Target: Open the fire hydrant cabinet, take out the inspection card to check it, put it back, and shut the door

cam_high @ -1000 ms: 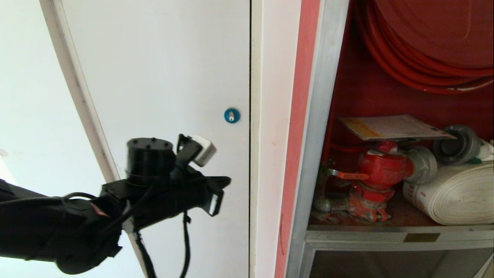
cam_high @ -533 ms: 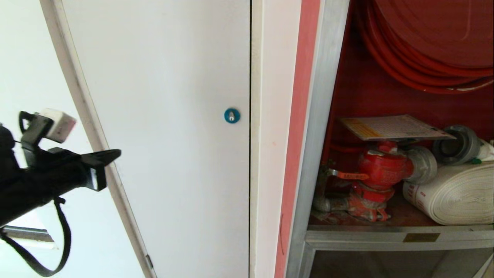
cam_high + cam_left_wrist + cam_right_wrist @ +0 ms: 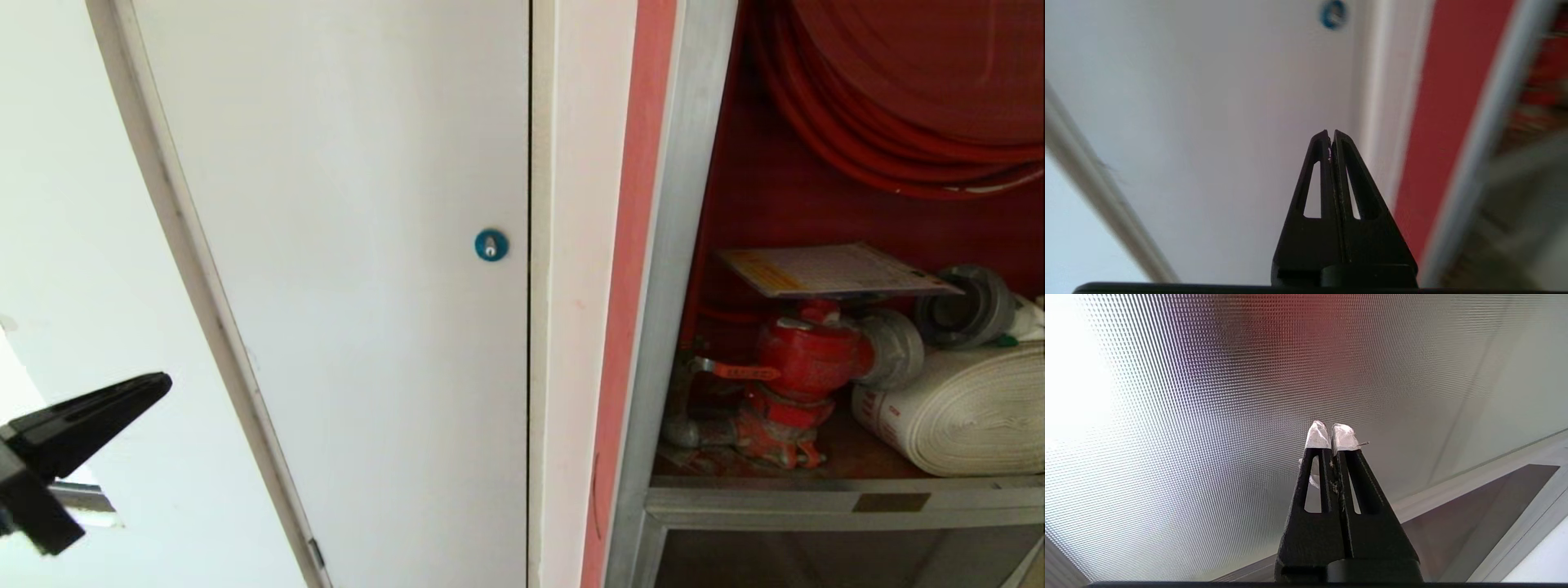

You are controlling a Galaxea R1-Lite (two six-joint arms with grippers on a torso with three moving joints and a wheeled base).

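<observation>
The fire hydrant cabinet (image 3: 682, 245) stands open at the right of the head view, showing its red interior. The inspection card (image 3: 833, 269) lies flat on top of the red valve (image 3: 804, 351), with the white rolled hose (image 3: 955, 408) beside it and the red hose reel (image 3: 914, 82) above. The cabinet door is out of the head view. My left gripper (image 3: 161, 382) pokes in at the lower left, far from the cabinet; in the left wrist view it (image 3: 1331, 132) is shut and empty. My right gripper (image 3: 1331, 426) is shut on nothing, with taped tips, in front of patterned glass (image 3: 1188, 416).
A grey-white panel door (image 3: 351, 204) with a blue round lock (image 3: 491, 244) fills the middle of the head view. A white and red wall strip (image 3: 629, 286) separates it from the cabinet. An aluminium frame (image 3: 1474, 473) borders the patterned glass.
My left arm has swung down and to the left, away from the panel door; only its shut finger end remains in the head view. The cabinet, the card and the right gripper have not moved.
</observation>
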